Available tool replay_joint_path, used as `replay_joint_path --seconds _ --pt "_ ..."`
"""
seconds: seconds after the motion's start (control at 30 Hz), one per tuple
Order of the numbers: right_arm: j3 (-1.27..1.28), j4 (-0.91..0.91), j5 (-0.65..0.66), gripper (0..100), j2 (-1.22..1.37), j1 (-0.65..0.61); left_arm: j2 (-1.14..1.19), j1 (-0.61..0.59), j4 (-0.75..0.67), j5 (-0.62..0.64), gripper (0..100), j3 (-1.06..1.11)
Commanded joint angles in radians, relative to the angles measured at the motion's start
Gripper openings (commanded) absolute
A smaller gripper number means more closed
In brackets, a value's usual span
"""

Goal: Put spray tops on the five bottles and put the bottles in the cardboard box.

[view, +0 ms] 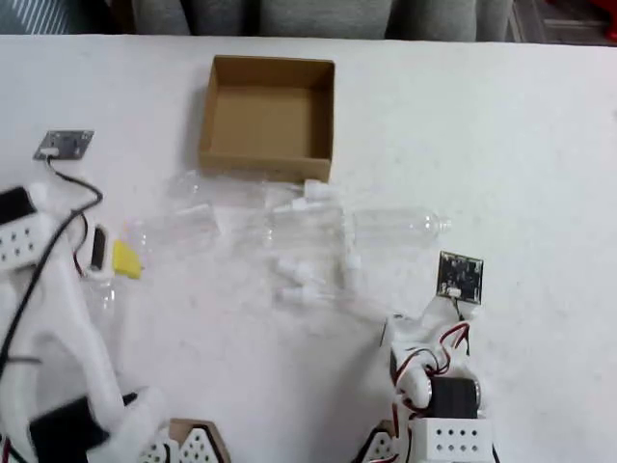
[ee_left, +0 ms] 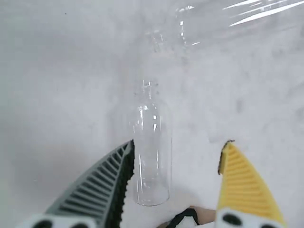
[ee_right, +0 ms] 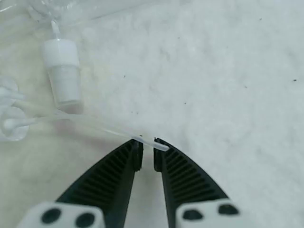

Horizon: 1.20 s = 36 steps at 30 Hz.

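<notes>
The open cardboard box (view: 270, 116) stands at the back of the white table. Several clear bottles (view: 386, 227) lie on their sides in front of it, with white spray tops (view: 299, 280) loose among them. My left gripper (ee_left: 178, 156) (view: 111, 260) is open low over the table, and a capless clear bottle (ee_left: 152, 156) lies between its grey and yellow fingers. My right gripper (ee_right: 148, 142) (view: 390, 333) is shut to a thin slit. The end of a thin clear tube (ee_right: 104, 128) from a white spray top (ee_right: 61, 71) lies across its tips.
Two small circuit boards lie on the table, one at the left (view: 66, 145) and one near the right arm (view: 460, 275). Black cable runs from the left board to the left arm. More spray tops (ee_right: 10, 109) lie beside the tubed one.
</notes>
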Motion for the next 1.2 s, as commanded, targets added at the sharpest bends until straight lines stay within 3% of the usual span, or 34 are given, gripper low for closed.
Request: replay_joint_path --seconds 0.0,0.3,0.57,1.17 --pt "0.008 0.004 -0.002 1.5 -0.004 -0.007 -0.147 0.01 -0.081 -0.011 29 0.158" --pt "0.008 0.004 -0.002 1.5 -0.004 -0.007 -0.045 -0.101 -0.187 -0.018 29 0.209" --pt "0.008 0.004 -0.002 1.5 -0.004 -0.007 0.097 -0.101 -0.203 -0.103 28 0.209" --pt "0.008 0.004 -0.002 1.5 -0.004 -0.007 0.263 -0.099 -0.411 -0.112 28 0.207"
